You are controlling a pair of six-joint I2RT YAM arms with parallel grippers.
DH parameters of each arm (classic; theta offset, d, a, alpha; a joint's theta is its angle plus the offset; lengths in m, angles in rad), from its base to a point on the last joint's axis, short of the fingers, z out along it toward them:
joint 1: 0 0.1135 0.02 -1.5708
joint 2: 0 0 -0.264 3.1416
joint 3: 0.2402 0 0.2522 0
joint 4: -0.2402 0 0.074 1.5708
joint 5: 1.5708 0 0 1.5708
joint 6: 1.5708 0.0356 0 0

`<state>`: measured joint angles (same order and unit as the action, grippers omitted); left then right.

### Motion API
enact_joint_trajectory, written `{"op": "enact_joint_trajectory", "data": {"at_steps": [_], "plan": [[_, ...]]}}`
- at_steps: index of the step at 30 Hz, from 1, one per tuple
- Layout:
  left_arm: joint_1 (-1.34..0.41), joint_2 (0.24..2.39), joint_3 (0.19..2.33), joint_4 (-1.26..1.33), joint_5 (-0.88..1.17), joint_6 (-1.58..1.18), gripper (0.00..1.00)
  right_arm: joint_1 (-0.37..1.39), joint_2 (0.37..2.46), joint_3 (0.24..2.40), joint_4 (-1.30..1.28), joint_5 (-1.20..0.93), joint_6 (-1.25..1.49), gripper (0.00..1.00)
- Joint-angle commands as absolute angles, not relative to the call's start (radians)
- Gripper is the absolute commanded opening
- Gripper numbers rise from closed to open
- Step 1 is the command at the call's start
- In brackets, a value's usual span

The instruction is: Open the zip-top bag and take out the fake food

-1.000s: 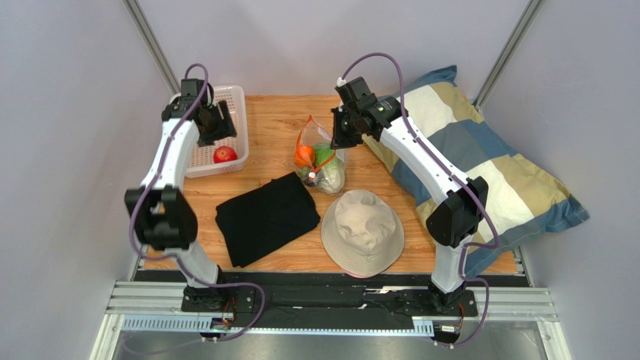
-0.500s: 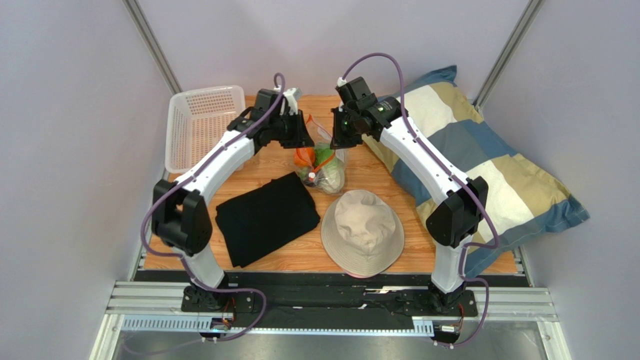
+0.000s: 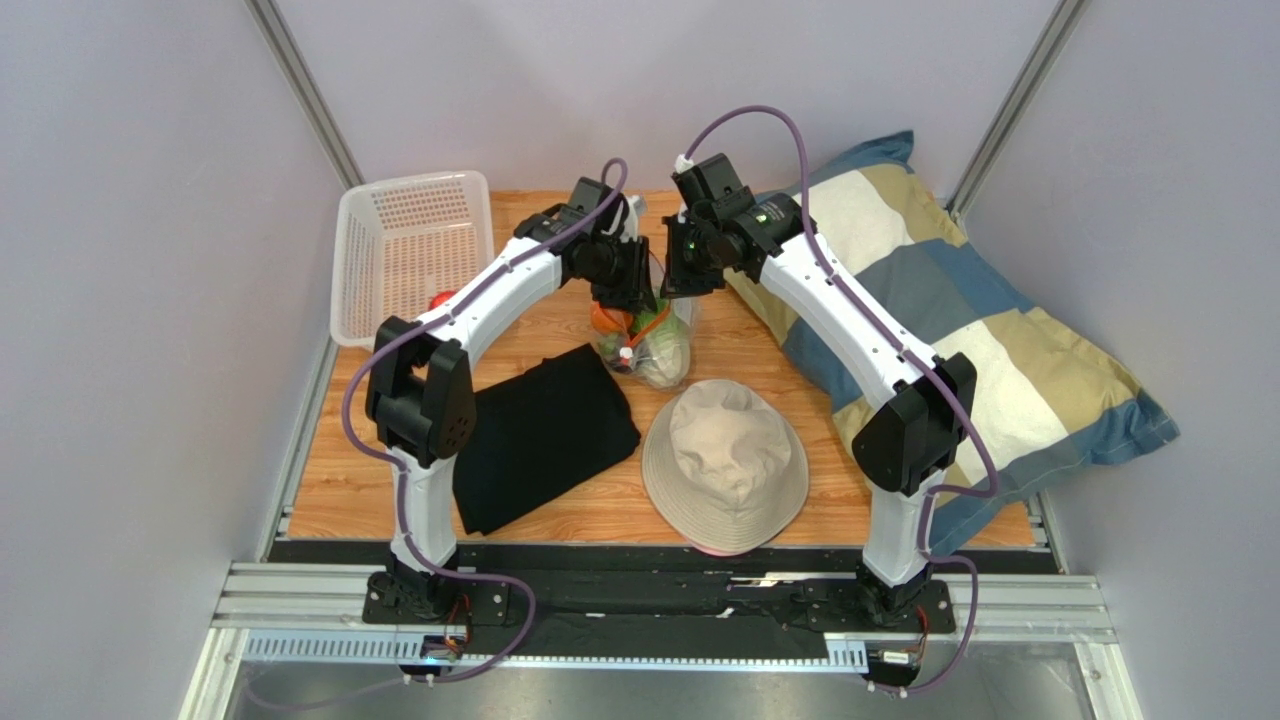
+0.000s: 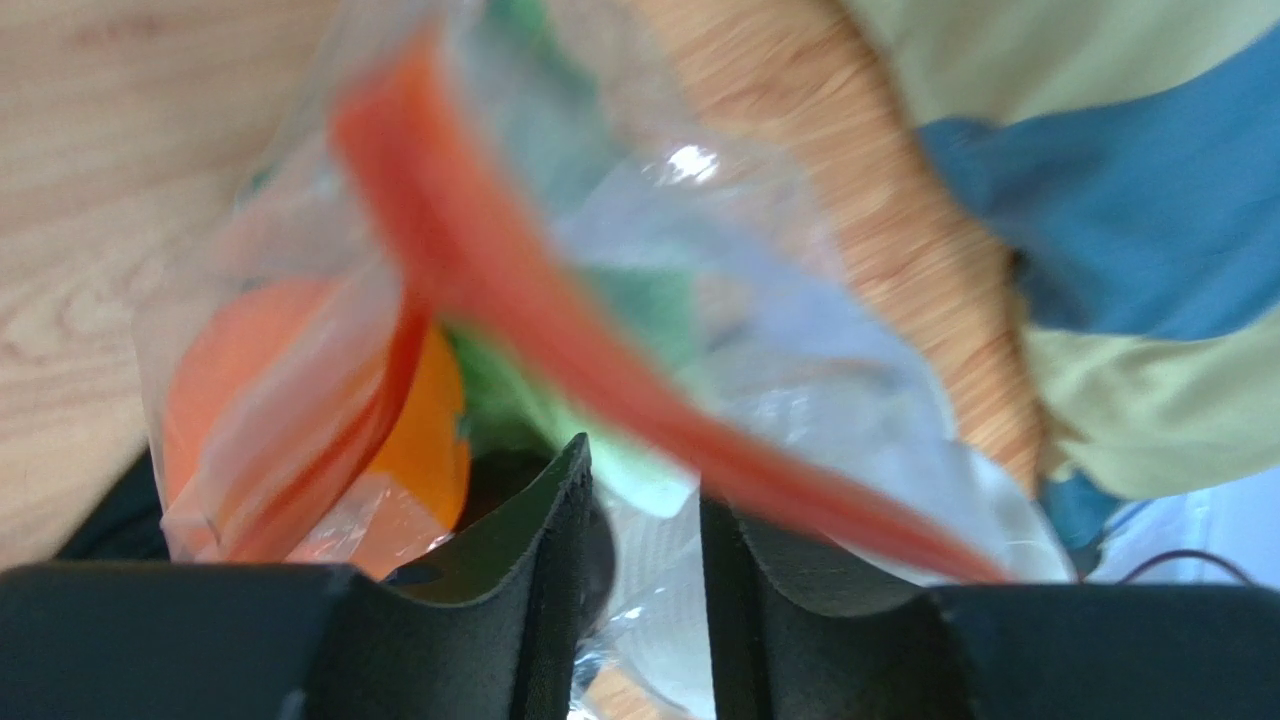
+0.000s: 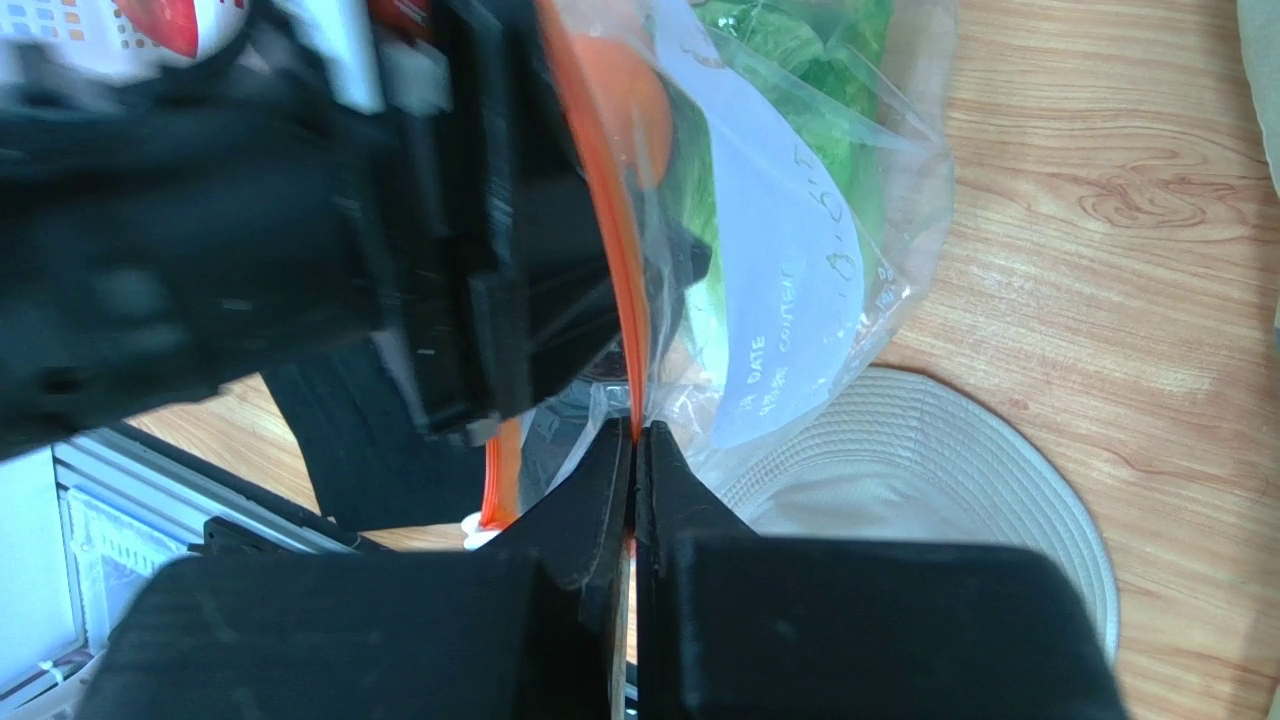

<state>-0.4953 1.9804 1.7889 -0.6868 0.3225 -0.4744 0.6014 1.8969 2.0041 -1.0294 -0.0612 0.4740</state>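
The zip-top bag [image 3: 649, 339] stands on the table, held up by its orange-red zip strip [image 5: 598, 195]. My right gripper [image 5: 634, 438] is shut on that strip at the bag's top [image 3: 675, 279]. My left gripper [image 4: 643, 495] [image 3: 631, 279] is open, its fingertips at the bag's open mouth, just left of the right gripper. Inside the bag I see an orange round fruit [image 4: 428, 428], green cabbage [image 5: 789, 45] and a dark round fruit [image 4: 604, 543]. A red apple [image 3: 439, 300] lies in the white basket, mostly hidden by my left arm.
A white mesh basket [image 3: 409, 240] stands at the back left. A black cloth [image 3: 534, 435] and a beige bucket hat [image 3: 726, 462] lie in front of the bag. A striped pillow [image 3: 977, 338] fills the right side.
My left arm has swung from the basket, where the apple stays, over to the bag's mouth. The right gripper has held its place on the zip strip.
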Motion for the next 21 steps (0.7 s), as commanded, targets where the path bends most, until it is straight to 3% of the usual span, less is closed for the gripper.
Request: {"op": "enact_joint_trajectory", "data": {"at_steps": [1,7,11,21], "plan": [[-0.512,1.987,1.787,-0.822,0.262,-0.41,0.41,0.611,1.87,1.997,-1.006,-0.057,0.474,0.0],[-0.512,1.938,1.704,-0.85,0.213,-0.305,0.48,0.623,1.89,1.968,-0.98,-0.055,0.483,0.0],[-0.514,1.884,1.661,-0.857,0.209,-0.224,0.65,0.632,1.905,1.976,-0.979,-0.052,0.483,0.0],[-0.548,1.94,1.6,-0.847,0.199,-0.199,0.73,0.64,1.928,1.957,-0.966,-0.063,0.509,0.0]]}}
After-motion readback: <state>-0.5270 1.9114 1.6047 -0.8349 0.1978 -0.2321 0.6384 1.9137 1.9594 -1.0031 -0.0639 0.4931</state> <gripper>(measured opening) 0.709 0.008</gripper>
